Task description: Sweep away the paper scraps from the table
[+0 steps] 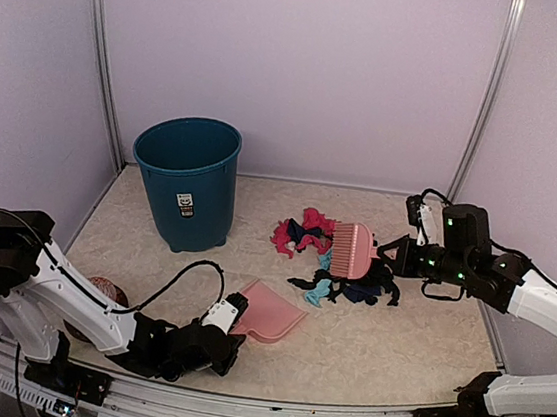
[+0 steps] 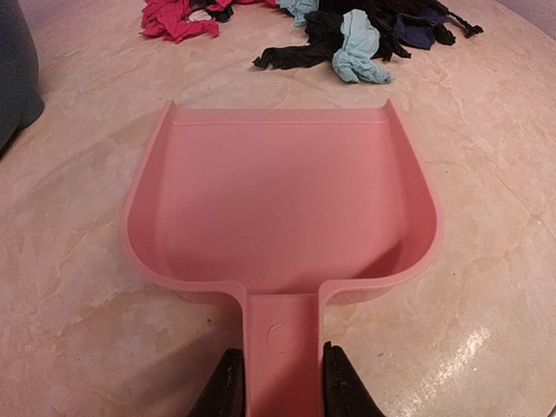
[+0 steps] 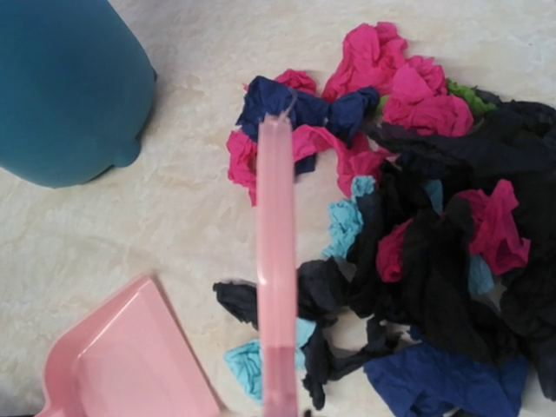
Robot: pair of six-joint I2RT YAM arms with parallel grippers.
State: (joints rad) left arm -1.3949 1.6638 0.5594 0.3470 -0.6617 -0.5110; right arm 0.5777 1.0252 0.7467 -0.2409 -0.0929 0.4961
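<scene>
Pinching the handle of a pink dustpan laid flat on the table is the left hand. The right hand clamps a pink brush over the paper scraps, heaped mid-table just beyond the empty pan. Sweeping seems barely begun.

The left arm is stretching low and nearly flat toward the right, and the left gripper is pinching the handle of a pink dustpan between both fingers. The right arm is reaching inward from the right, wrist level, with the right gripper clamping a pink brush.
</scene>
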